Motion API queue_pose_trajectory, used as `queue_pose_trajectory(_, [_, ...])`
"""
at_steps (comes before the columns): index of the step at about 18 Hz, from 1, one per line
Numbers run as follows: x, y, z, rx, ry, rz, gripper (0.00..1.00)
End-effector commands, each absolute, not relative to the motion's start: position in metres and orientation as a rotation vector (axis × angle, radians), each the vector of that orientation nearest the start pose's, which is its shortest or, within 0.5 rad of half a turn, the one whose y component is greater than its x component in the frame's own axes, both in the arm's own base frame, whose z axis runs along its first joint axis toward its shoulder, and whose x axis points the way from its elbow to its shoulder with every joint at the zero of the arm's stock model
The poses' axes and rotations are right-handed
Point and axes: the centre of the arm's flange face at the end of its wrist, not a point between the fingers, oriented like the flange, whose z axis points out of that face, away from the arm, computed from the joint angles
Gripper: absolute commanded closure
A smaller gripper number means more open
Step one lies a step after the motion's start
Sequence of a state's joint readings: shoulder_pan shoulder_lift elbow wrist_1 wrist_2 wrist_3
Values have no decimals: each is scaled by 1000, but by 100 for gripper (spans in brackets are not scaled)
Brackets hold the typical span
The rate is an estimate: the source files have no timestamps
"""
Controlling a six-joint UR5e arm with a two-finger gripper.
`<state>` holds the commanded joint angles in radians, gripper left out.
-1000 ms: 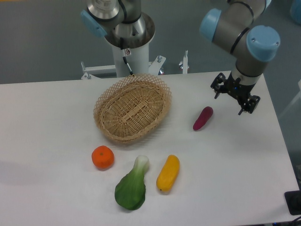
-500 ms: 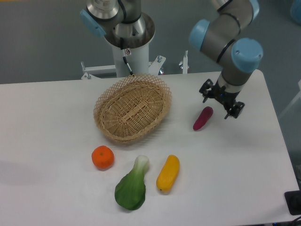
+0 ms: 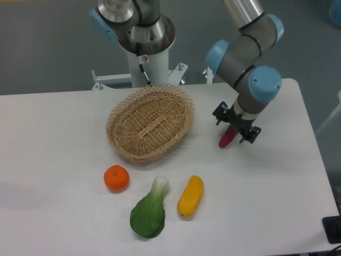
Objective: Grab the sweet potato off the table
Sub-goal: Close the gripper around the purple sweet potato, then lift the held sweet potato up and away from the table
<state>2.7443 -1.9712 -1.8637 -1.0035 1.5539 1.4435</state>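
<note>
1. Nearest the camera, a green leafy vegetable with a white stalk (image 3: 149, 212) lies on the table (image 3: 58, 213), its stalk end pointing away toward the far side.
2. Just to its right lies a yellow-orange oblong vegetable (image 3: 191, 196), tilted so its far end leans right; the two are close but I cannot tell whether they touch.
3. Left of these and a little farther back sits an orange (image 3: 116, 178), apart from the greens.
4. Farther still, left of centre, stands a woven wicker basket (image 3: 151, 121), oval and shallow, nothing visible inside it.
5. To the basket's right, clear of its rim, the sweet potato (image 3: 227, 138) lies on the white tabletop; only its near, lower end shows, a magenta tip poking out beneath me.
6. My gripper (image 3: 236, 126) hangs right over the sweet potato's far end, my two dark fingers (image 3: 219, 114) spread to either side of it, one toward the basket and one toward the right edge. My jaws stand wide; I cannot tell whether either pad touches the skin.
7. Behind me my grey arm with blue caps (image 3: 246, 50) rises out of the top of the view.
8. At the far edge, behind the basket, stands the arm's metal base column (image 3: 144, 37).
</note>
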Motion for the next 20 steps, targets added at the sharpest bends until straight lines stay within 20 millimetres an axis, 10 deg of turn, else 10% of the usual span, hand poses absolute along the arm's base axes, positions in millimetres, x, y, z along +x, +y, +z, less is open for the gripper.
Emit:
queue_pose_trajectory(4, [-462,340,184,-3117,422,-132,4])
queue_pose_trajectory(10, [-459,339,180,-3130,417,-148,59])
queue_pose_trajectory(20, [-464,339,239,-3111,401,18,91])
